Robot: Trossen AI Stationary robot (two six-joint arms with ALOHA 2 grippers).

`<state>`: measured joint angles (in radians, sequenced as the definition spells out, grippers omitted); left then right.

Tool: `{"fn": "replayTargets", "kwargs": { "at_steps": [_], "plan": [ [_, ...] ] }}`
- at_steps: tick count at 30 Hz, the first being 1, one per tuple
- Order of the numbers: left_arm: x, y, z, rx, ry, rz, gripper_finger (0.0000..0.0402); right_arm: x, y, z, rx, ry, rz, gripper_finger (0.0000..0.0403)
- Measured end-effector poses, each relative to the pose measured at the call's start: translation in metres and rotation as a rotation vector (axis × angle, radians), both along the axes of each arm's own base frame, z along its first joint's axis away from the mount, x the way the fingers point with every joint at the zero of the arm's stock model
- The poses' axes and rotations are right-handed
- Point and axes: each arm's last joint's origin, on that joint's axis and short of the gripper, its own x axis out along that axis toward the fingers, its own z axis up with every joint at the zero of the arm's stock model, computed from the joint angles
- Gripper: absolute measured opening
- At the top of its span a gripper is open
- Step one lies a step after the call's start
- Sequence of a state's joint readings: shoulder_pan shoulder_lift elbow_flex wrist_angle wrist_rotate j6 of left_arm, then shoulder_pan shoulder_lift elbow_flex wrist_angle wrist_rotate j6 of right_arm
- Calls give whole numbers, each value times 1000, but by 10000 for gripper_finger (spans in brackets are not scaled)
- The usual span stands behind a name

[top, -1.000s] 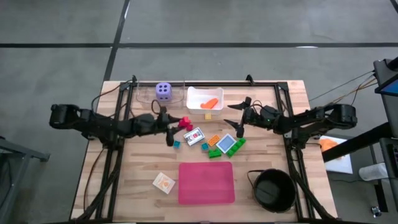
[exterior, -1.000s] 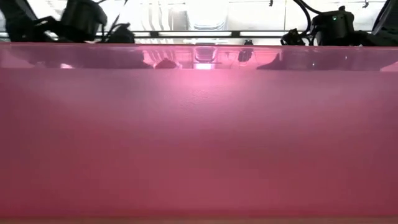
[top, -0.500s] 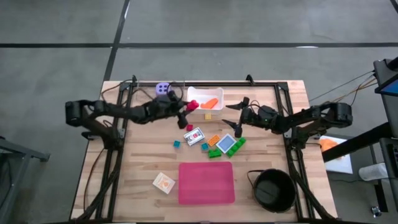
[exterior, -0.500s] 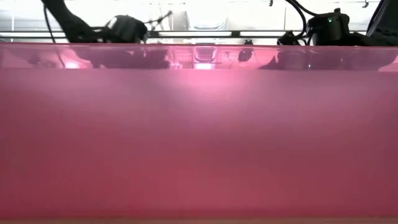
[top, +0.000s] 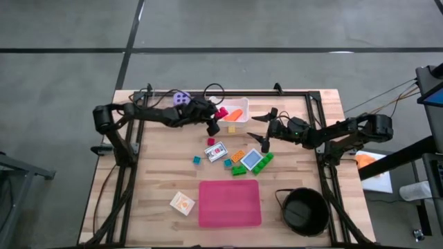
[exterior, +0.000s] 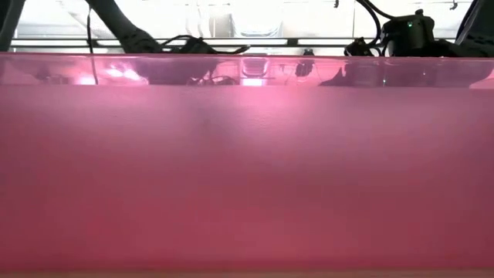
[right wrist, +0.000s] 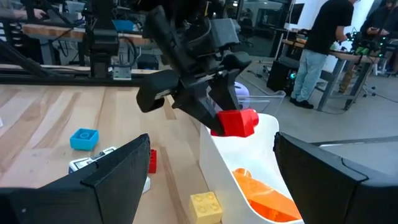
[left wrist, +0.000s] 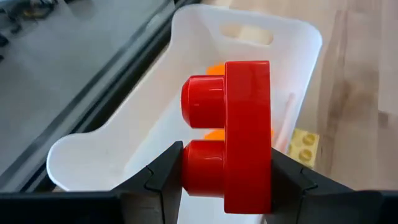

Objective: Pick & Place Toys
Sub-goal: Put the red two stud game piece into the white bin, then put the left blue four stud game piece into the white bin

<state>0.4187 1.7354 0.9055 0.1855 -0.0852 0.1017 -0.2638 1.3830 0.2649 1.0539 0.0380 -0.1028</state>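
Left wrist view: my left gripper [left wrist: 225, 180] pinches a red block [left wrist: 239, 134], studs sideways, directly above the white tub [left wrist: 124, 149], probably clear of its rim. My right gripper [top: 261, 130], fingers spread, waits nearby, empty.

A light wooden slatted table [top: 152, 187] carries a white plastic tub [top: 223, 123], a purple die [top: 181, 97], a large pink rectangular mat [top: 229, 203], a black round pot [top: 305, 211], an orange card [top: 183, 202] and scattered small plastic blocks [top: 239, 169]
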Motion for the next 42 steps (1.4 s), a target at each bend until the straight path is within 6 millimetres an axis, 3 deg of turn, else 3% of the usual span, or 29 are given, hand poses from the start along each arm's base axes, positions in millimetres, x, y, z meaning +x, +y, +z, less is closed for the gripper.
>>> {"fn": "replayTargets", "kwargs": {
  "at_steps": [11, 20, 25, 31, 42],
  "plan": [
    [4, 2, 9, 19, 13, -17, 286, 0, 0, 0, 0, 1, 0, 339],
    [6, -9, 21, 27, -25, -83, 299, 0, 0, -1, 1, 4, 0, 339],
    [4, -28, 35, 43, -224, -202, 300, 0, 0, -2, 3, 13, 0, 339],
    [-22, -55, 28, 23, -460, -273, 300, 0, 0, -2, 4, 20, 0, 339],
    [-88, -101, 11, -154, -182, -334, 300, 0, 0, -3, 5, 24, 0, 339]
  ]
}}
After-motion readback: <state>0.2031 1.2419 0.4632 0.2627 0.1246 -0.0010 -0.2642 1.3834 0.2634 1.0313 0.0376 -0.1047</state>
